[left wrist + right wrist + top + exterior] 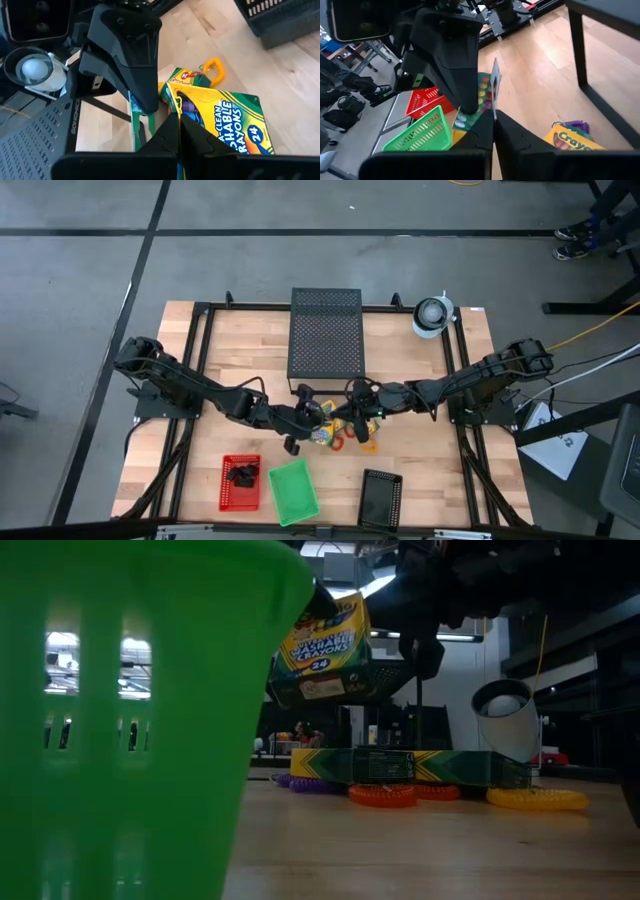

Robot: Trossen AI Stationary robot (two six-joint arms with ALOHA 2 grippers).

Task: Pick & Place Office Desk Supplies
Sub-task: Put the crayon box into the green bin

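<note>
A yellow-and-green crayon box [322,648] hangs tilted above the table's middle, between my two grippers. My left gripper [178,131] is shut on one end of it and my right gripper [493,131] is shut on the opposite side. A second crayon box [405,766] lies flat on the table below. Around it lie thin rings: orange [383,795], yellow [538,798] and purple [310,783]. In the high view both grippers [318,417] [352,414] meet just in front of the black perforated box. My left gripper pinches the box at its opened end [176,102], where crayons show, between its two fingers. The fingers slant down from the table's left. The box is lifted clear of the table. My right gripper pinches a thin edge of the box [494,87] between its two fingers, coming from the table's right, opposite the left gripper. The box stands edge-on above the fingers, clear of the table.
The black perforated box [325,332] stands at the far middle, with a white roll [432,315] at the far right. Along the near edge sit a red basket [226,490] holding black clips, a green basket [295,492] and a small black tray [380,498].
</note>
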